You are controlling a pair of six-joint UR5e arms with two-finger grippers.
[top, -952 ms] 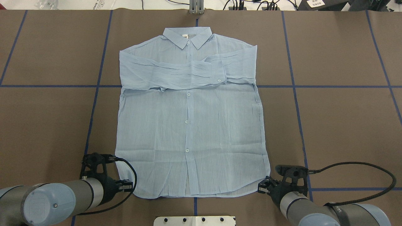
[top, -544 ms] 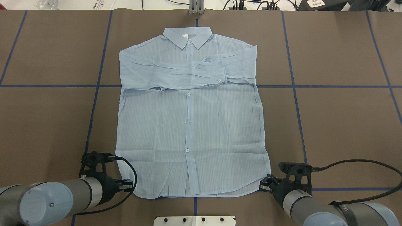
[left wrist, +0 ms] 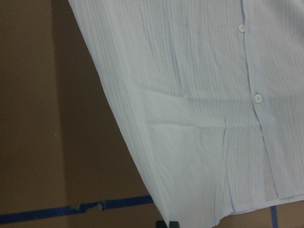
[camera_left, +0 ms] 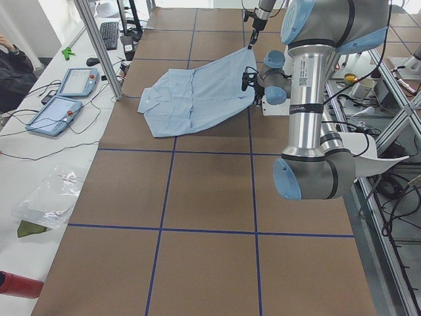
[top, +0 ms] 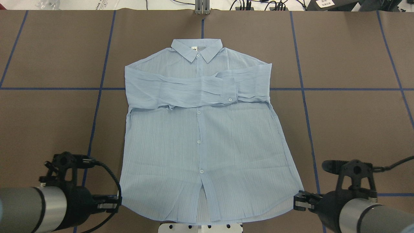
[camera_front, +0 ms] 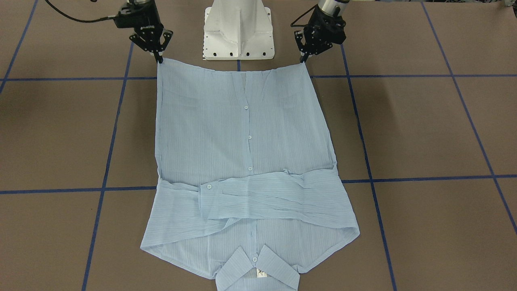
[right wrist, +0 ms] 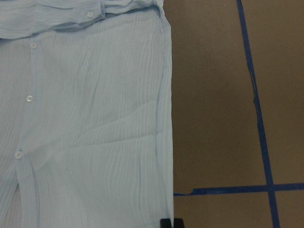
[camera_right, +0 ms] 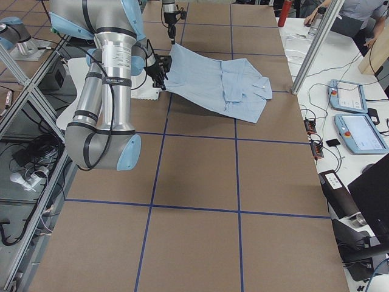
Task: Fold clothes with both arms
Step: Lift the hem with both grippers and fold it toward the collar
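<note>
Blue shirt (top: 200,136), hem corners (camera_front: 161,66) in fingers (top: 103,205)

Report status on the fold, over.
Left gripper and right gripper shut on shirt hem corners. Hem lifted, sleeves folded across chest. No obstruction seen.

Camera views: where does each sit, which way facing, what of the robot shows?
Exterior front-facing: across the table, facing the robot; pedestal base, left gripper on its right, right gripper on its left.
Overhead exterior: behind the robot, looking forward-down; both grippers.
Exterior left: table's end; left arm near.
Exterior right: opposite end; right arm near.
Left wrist-mounted: down onto shirt's hem; barely any robot.
Right wrist-mounted: likewise.
Shared: front-facing and overhead show grippers pinching hem corners.
</note>
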